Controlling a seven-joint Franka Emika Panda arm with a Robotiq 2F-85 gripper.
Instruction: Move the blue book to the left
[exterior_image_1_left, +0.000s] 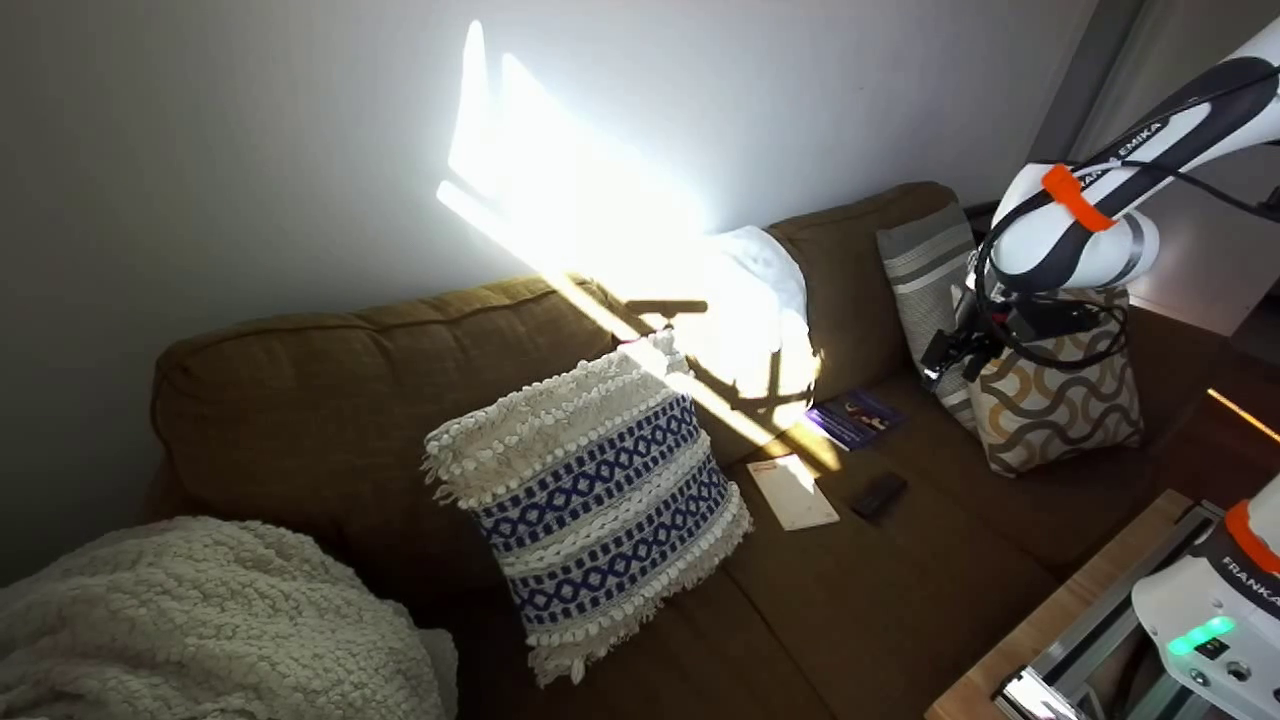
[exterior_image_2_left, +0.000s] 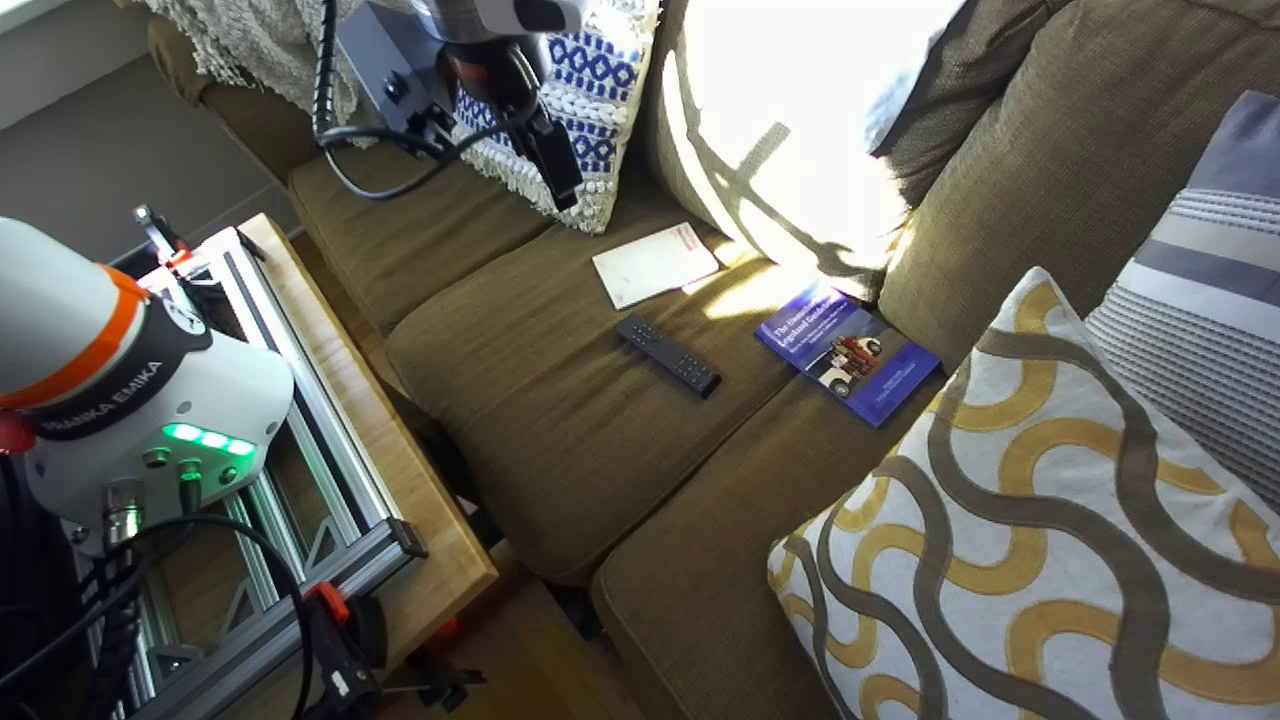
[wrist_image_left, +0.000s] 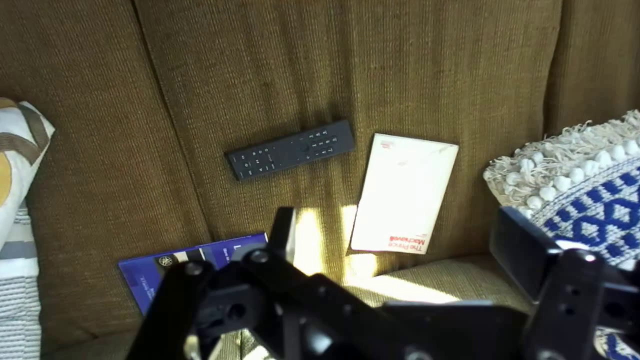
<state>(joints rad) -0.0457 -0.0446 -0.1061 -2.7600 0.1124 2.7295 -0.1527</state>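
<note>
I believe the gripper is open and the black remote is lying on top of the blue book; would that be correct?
Not quite: the black remote lies apart from the blue book, directly on the sofa seat, as an exterior view shows. The gripper is indeed open, as the wrist view shows.

The blue book (exterior_image_2_left: 848, 352) lies flat on the sofa (exterior_image_2_left: 520, 360); cover up

Wrist view: the gripper (wrist_image_left: 401, 242) partly conceals the blue book (wrist_image_left: 156, 267); the knitted pillow (wrist_image_left: 597, 207) is cropped at right.
</note>
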